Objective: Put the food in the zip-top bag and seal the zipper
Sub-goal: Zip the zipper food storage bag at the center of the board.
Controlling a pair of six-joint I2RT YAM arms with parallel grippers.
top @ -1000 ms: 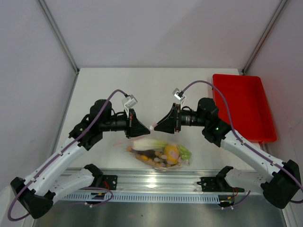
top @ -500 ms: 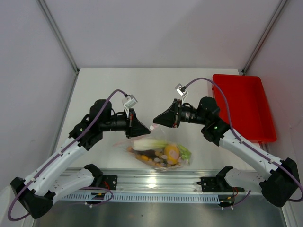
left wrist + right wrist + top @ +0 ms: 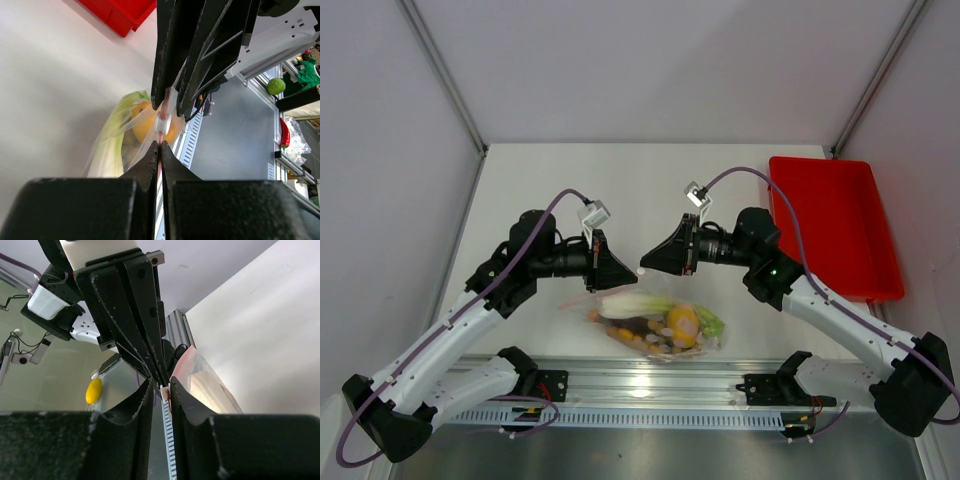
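– White table (image 3: 620,180), white walls on three sides, and a red tray (image 3: 835,225) at the far right. Where is the bag?

– At the near middle of the table. The clear bag (image 3: 655,325) sits just on the near side of the spot where the two arms meet tip to tip. The food is inside it: a leek (image 3: 632,303) lies along the far side and a lemon (image 3: 682,322) is right of centre, with smaller pieces I cannot sort out below them.

– And the left pincer (image 3: 160,145)?

– Fully closed, with its fingers pressed flat together. The pink zipper (image 3: 160,134) is nipped between the tips.

– The right one?

– The right pincer (image 3: 161,385) faces it, almost touching. Its fingers stand only a sliver apart and the same pink strip runs between them, but it does not grip the zipper yet. A small white tab (image 3: 162,122) sits on the strip, right between the two sets of tips.

– Does the bag hang or rest?

– Its top edge is lifted towards the pincers. I cannot tell whether its bottom touches the table.
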